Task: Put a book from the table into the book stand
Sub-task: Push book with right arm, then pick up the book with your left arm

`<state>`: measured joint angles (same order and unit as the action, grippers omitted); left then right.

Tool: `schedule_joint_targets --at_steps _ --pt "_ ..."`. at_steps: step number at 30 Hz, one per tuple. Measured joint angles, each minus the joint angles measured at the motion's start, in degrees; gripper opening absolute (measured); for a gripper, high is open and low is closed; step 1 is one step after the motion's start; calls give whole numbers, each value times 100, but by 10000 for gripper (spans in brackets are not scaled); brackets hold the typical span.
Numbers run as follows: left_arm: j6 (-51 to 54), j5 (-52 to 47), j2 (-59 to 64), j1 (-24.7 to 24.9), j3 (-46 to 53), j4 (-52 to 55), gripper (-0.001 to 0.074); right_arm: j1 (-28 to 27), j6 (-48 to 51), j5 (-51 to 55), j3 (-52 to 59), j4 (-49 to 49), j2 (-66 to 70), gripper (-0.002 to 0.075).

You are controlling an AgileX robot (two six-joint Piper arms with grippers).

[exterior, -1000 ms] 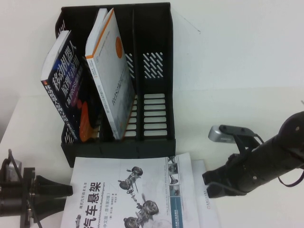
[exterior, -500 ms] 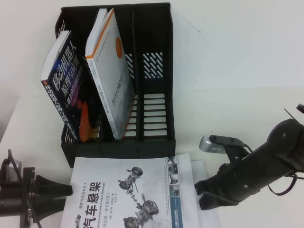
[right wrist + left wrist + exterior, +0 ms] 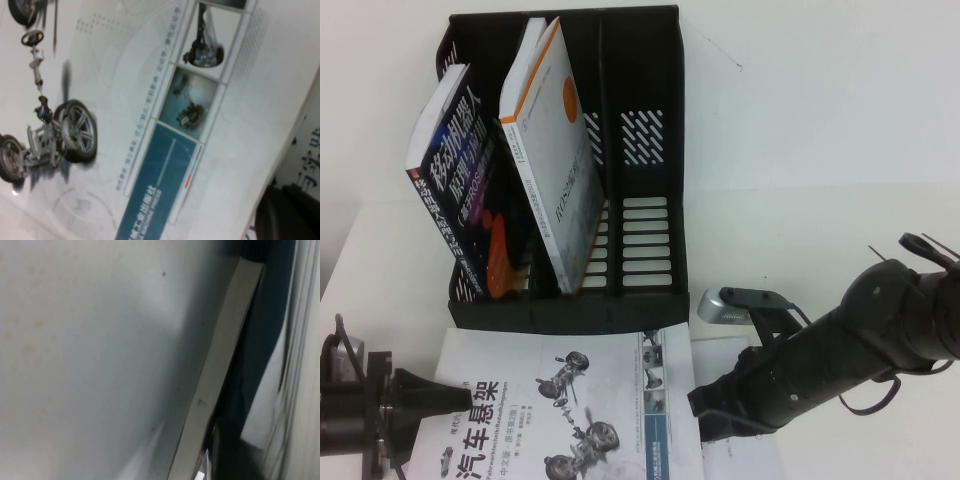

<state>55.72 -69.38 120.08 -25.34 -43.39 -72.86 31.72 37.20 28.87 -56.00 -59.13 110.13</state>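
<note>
The book [image 3: 570, 420], white front with grey car-suspension parts and a black Chinese title, lies flat on the white table [image 3: 820, 250] just in front of the black book stand [image 3: 640, 60]. My right gripper [image 3: 705, 420] is low at the book's right edge. In the right wrist view the cover [image 3: 125, 100] fills the picture, and the gripper [image 3: 287, 215] shows dark at its edge. My left gripper [image 3: 445, 400] is at the book's left edge. The left wrist view is blurred: a pale surface and a pale strip [image 3: 220, 365] beside a dark teal band.
The stand holds a dark blue book [image 3: 455, 170] in its left compartment and a white book with an orange corner [image 3: 555, 160] leaning in the middle one. Its right compartment [image 3: 645, 215] holds nothing. Another white sheet or book [image 3: 745, 455] lies under the right gripper.
My right arm has swung left and lower against the book's right edge. The book has slid left, toward the left gripper. The left arm has not moved.
</note>
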Motion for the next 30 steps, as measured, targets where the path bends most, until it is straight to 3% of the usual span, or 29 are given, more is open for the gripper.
schedule_joint_targets --at_steps 3,7,12,18,25,30 --pt "11 0 0 0 0 0 269 8 -2 11 -25 0 11 0" --pt "-2 -39 0 0 0 -24 118 8 12 48 -56 21 23 0" --pt "-2 -217 -23 -21 0 -33 120 8 -272 34 -67 486 -77 0" --pt "-156 -6 -412 5 23 97 120 22 -1363 44 -67 2045 -842 0" --pt "-696 235 -1724 77 81 475 120 22 -2313 358 -67 3423 -1745 0" --pt "-1087 378 -2848 497 106 640 120 22 -2540 499 -67 3762 -2160 0"
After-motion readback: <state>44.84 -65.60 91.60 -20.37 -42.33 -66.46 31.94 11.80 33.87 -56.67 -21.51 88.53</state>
